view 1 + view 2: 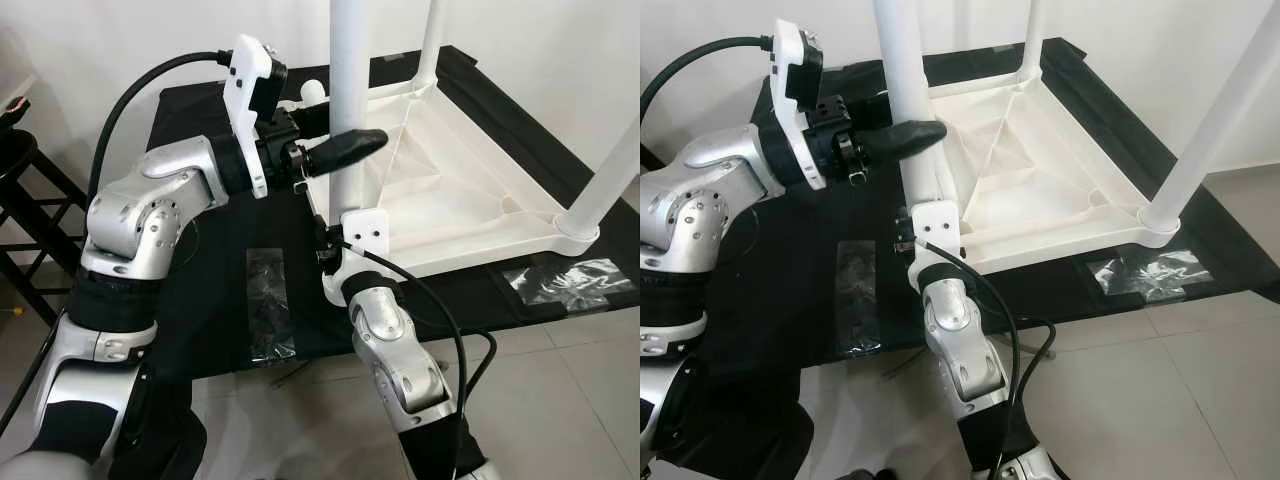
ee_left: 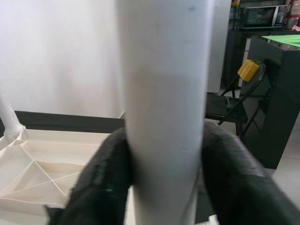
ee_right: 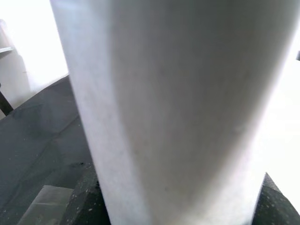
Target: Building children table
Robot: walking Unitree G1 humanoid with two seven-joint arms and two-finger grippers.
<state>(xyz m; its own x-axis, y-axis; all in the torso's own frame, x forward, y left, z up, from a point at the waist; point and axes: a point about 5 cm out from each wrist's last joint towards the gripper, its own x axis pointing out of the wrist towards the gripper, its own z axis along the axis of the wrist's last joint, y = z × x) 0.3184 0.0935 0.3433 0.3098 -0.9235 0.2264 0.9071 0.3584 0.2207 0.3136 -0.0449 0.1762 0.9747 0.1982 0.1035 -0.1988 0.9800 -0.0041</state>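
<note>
Both grippers clamp the near leg (image 1: 349, 90): left gripper (image 1: 345, 150) high, right gripper (image 1: 345, 225) low at the upturned tabletop (image 1: 440, 200). Two more legs (image 1: 612, 180) stand upright. Clear bags (image 1: 270, 305) lie on the black cloth (image 1: 215, 270).

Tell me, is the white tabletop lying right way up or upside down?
Upside down. The tabletop shows its ribbed underside, and white legs rise from its corners. Both grippers clamp the near leg.
</note>
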